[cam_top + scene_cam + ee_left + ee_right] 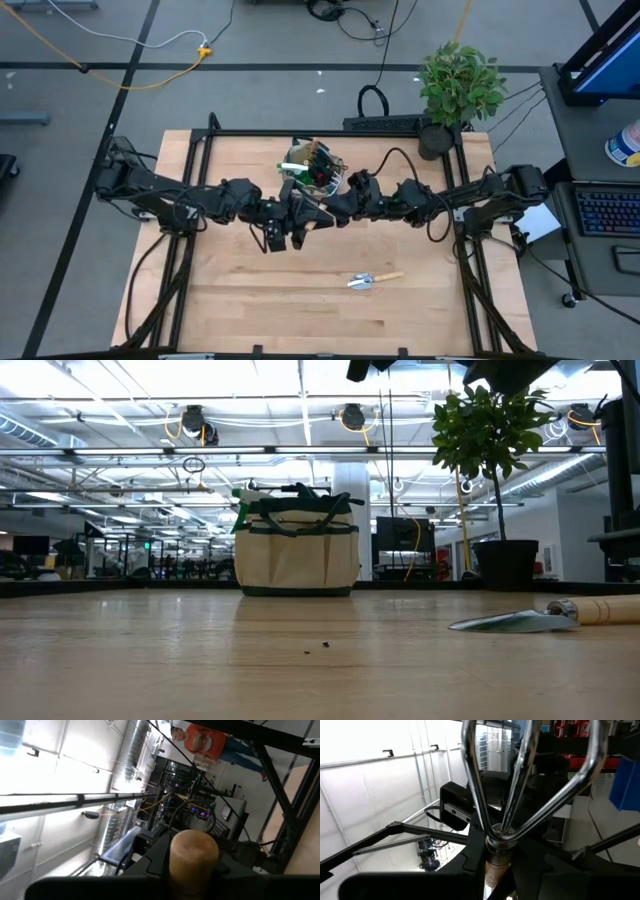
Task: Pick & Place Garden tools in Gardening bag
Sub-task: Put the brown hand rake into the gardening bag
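The beige gardening bag (pixel 315 168) with green trim stands at the table's far middle, with several tools inside; it also shows in the low view (pixel 296 550). A wooden-handled trowel (pixel 372 281) lies flat on the table at the near right. My left gripper (pixel 300 215) and my right gripper (pixel 335 208) meet in the air just near of the bag. My left gripper (pixel 194 882) is shut on a wooden handle (pixel 194 855). My right gripper (pixel 495 872) is shut on a three-pronged hand rake (pixel 520 780). I cannot tell whether both hold one tool. My left gripper pinches a round wooden handle between its two fingers, a short way below its blunt free end (pixel 194 842). The end sticks out past the fingers, clear of the table. The gripper's body hides the rest of the tool. My right gripper pinches the hand rake at its neck, about where the metal ferrule (pixel 493 851) meets the wood. One finger (pixel 470 862) stands on each side. The three metal prongs (pixel 472 775) fan out beyond the fingers, clear of the table.
A potted green plant (pixel 460 85) stands at the table's far right corner. The black frame rails (pixel 470 270) run along the table's left and right sides. A person in an orange top (pixel 202 742) is in the room beyond.
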You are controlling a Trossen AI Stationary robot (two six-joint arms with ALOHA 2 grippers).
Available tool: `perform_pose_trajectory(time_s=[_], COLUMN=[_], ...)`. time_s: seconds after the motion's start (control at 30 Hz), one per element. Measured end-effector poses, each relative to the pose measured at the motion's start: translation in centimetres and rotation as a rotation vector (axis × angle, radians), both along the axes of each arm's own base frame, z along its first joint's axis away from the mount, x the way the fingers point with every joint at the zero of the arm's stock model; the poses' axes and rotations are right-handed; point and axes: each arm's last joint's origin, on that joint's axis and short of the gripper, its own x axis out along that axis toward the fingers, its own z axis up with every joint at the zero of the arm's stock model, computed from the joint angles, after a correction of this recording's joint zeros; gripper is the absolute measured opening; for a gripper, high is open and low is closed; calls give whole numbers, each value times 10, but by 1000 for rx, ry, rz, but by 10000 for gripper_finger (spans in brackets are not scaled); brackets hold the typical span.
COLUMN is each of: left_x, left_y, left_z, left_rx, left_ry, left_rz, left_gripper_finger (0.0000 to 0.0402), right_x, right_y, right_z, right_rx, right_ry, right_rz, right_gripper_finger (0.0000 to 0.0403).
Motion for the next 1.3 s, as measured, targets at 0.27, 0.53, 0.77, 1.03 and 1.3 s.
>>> perform_pose_trajectory(time_s=[0.27, 0.53, 0.77, 1.03, 1.3], left_x=[-1, -3, -11, -18, -22], left_y=[-2, -4, -12, -16, -17], left_z=[0, -2, 1, 4, 6], left_rx=[-28, -85, -103, -146, -169], left_ry=[13, 59, 102, 117, 108], left_rz=[35, 96, 174, 244, 305], left_gripper_finger=[53, 53, 51, 50, 49], right_x=[0, 0, 1, 1, 1], right_y=[0, -1, -1, -1, -2], right_z=[0, -1, -2, -1, -1], right_rx=[-17, -82, -101, -105, -110], right_ry=[2, 3, 8, 4, 4], right_rz=[-9, -45, -52, -55, -60], right_gripper_finger=[80, 123, 128, 129, 130])
